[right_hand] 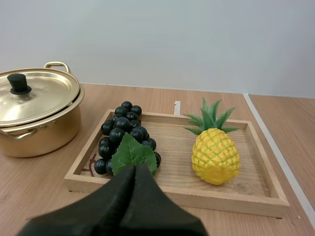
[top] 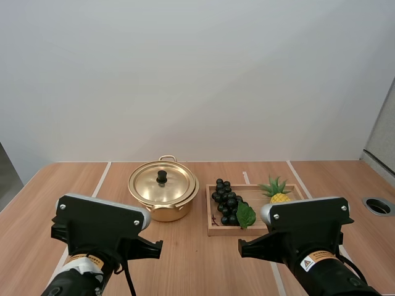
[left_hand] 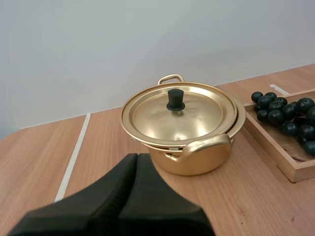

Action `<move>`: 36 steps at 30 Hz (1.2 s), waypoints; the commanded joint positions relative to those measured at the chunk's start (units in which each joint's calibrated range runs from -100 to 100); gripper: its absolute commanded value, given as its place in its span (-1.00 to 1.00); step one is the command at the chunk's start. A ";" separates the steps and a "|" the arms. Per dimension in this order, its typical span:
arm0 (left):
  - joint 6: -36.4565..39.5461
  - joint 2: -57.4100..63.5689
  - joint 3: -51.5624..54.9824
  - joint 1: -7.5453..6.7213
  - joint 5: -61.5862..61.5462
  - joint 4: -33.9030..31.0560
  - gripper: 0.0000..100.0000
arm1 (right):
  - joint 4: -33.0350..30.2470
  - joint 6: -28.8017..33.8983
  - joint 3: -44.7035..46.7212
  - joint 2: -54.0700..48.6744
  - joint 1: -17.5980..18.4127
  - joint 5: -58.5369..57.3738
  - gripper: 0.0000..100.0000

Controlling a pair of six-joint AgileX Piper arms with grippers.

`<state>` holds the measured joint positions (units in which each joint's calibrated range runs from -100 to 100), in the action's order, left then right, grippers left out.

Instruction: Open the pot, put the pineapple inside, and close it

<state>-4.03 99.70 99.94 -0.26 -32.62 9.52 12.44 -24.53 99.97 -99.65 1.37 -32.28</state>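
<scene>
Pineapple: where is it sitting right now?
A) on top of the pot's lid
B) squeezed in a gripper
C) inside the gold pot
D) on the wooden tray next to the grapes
D: the pineapple stands on the wooden tray beside the grapes, while the pot sits apart with its lid on.

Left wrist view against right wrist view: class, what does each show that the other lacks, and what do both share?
Left wrist view adds the left gripper, shut, near the pot. Right wrist view adds the right gripper, shut, the pineapple and a green leaf on the grapes. Both share the lidded pot, grapes and wooden tray.
</scene>
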 commanded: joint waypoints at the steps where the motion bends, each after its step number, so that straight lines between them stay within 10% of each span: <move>1: 15.83 0.30 0.06 -2.24 3.33 -11.51 -1.00 | -10.62 11.08 0.03 -0.35 0.01 0.96 -1.00; 36: 15.83 0.30 0.06 -0.85 4.67 -11.51 -1.00 | -10.62 11.08 0.03 -0.35 -0.32 0.96 -1.00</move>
<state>11.20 99.70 100.00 -1.17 -29.81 -1.98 2.18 -13.89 99.97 -99.65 1.30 -32.28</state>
